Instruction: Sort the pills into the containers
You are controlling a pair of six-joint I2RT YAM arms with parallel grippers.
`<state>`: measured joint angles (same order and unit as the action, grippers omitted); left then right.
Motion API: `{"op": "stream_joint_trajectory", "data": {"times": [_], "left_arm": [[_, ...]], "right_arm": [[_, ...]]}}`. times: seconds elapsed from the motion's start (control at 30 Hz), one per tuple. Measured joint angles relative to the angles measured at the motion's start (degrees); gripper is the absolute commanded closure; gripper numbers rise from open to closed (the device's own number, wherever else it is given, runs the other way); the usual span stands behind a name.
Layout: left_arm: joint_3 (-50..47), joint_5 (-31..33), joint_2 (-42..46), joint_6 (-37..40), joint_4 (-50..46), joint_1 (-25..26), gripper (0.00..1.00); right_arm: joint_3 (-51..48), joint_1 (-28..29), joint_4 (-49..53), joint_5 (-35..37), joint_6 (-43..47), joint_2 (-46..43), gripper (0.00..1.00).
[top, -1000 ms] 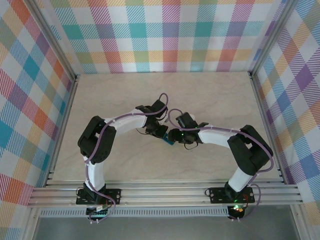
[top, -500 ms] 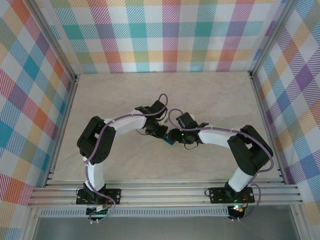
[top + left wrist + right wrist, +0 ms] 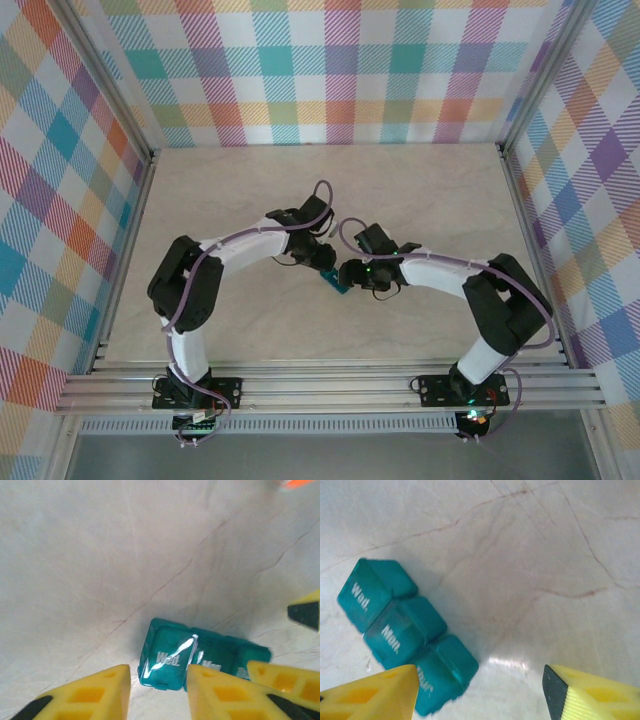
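Plainly, the left fingers [image 3: 321, 263] stand a narrow way apart and grip nothing: in the left wrist view their yellow tips rise from 6 o'clock, and the "Wed." end of the box [image 3: 172, 655] shows through the gap, just beyond the tips. The finger at 5 o'clock covers part of the middle compartment; whether it touches I cannot tell. The right fingers [image 3: 351, 274] are spread wide: in the right wrist view one tip sits at 7 o'clock and the other at 5 o'clock, with the end of the box and bare tabletop [image 3: 530, 570] between them. The 7 o'clock tip overlaps the nearest compartment, and contact there cannot be judged either.

The box is a teal strip of three compartments lying flat on the tabletop, all three lids looking shut. In the right wrist view it runs from 10 o'clock down toward 6 o'clock, reading "Wed.", then "Mon.", then a label partly hidden. In the left wrist view two tips of the right fingers enter at 3 and 4 o'clock, by the far end of the box, and an orange blur [image 3: 300, 483] sits at 1 o'clock, too cropped to name.

From above, the box lies near the middle of the tabletop, a little toward 6 o'clock. The left arm [image 3: 190, 290] reaches it from 10 o'clock, the right arm [image 3: 500, 300] from 3 o'clock. Plaid walls [image 3: 340, 70] stand at 9, 12 and 3 o'clock.
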<state>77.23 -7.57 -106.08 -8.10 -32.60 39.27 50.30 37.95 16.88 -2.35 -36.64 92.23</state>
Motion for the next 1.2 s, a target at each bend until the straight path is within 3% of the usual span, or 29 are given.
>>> {"op": "stream_joint_trajectory", "data": {"times": [0.13, 0.2, 0.27, 0.3, 0.33, 0.5, 0.73, 0.93, 1.07, 1.2], "left_arm": [[0.6, 2.2, 6.4, -0.7, 2.2, -0.5, 0.21], [0.6, 3.6, 10.3, -0.9, 3.1, -0.8, 0.07], [0.6, 5.2, 14.4, -0.7, 3.3, -1.4, 0.00], [0.5, 6.1, 16.6, -0.7, 3.6, -1.8, 0.00], [0.4, 7.1, 18.9, -0.7, 4.1, -2.4, 0.00], [-4.0, 12.6, 30.9, -0.5, 6.8, -6.0, 0.00], [-19.7, 23.3, 45.8, 5.7, 19.0, -12.3, 0.00], [-30.2, 30.0, 48.0, 14.3, 28.0, -18.2, 0.00], [-41.2, 30.7, 50.4, 14.6, 35.2, -24.5, 0.00], [-50.1, 30.7, 46.7, 13.6, 43.9, -26.4, 0.00]], "right_arm": [[3.1, -0.6, 5.2, -0.5, 0.7, -6.0, 0.25], [5.2, -1.3, 7.0, -0.5, 1.3, -10.0, 0.18], [6.8, -2.6, 8.9, -0.5, 1.8, -14.4, 0.10], [7.5, -3.5, 9.8, -0.4, 2.1, -16.9, 0.02], [8.2, -4.4, 10.6, -0.2, 2.6, -19.5, 0.01], [10.3, -10.5, 14.1, 2.0, 4.3, -29.9, 0.01], [9.5, -20.2, 15.0, 14.7, 6.3, -37.1, 0.01], [0.6, -26.2, 5.9, 24.9, 11.0, -37.5, 0.01], [-7.5, -28.1, -2.0, 29.4, 14.4, -36.0, 0.01], [-13.8, -29.5, -10.3, 32.5, 17.5, -30.6, 0.01]]}}
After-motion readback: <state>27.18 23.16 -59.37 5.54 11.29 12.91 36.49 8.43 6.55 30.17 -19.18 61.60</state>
